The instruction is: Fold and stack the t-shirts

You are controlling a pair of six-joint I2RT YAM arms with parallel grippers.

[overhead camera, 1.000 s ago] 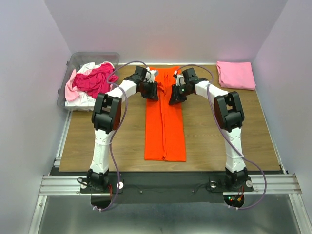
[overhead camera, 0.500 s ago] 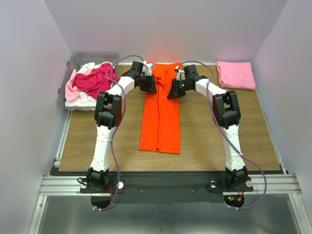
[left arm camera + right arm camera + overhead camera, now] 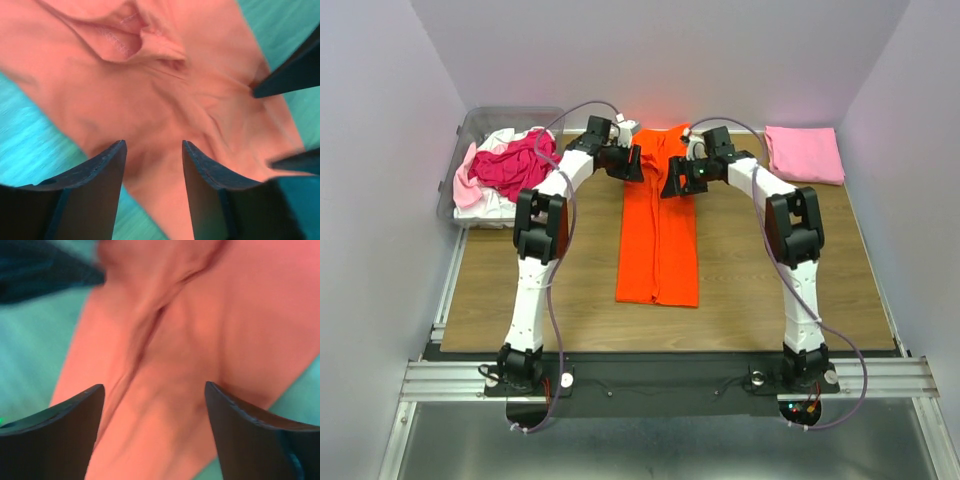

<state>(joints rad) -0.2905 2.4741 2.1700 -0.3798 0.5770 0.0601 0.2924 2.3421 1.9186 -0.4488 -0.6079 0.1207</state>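
A bright orange t-shirt (image 3: pixel 658 240), folded into a long narrow strip, lies down the middle of the table. Both grippers hover over its far end. My left gripper (image 3: pixel 630 165) is at the strip's left corner and my right gripper (image 3: pixel 676 180) is just right of the centre line. In the left wrist view the left gripper (image 3: pixel 154 150) is open, with wrinkled orange cloth (image 3: pixel 165 85) lying below it. In the right wrist view the right gripper (image 3: pixel 155 390) is wide open over the same cloth (image 3: pixel 200 330). A folded light pink t-shirt (image 3: pixel 804 153) lies at the back right.
A clear plastic bin (image 3: pixel 470 128) at the back left holds a heap of magenta (image 3: pixel 515 165), pale pink and white shirts. Walls close the table at the back and sides. Bare wood shows either side of the orange strip.
Both grippers have moved toward the back wall and opened, letting go of the orange shirt's far end. The shirt has slid a little away from the near edge.
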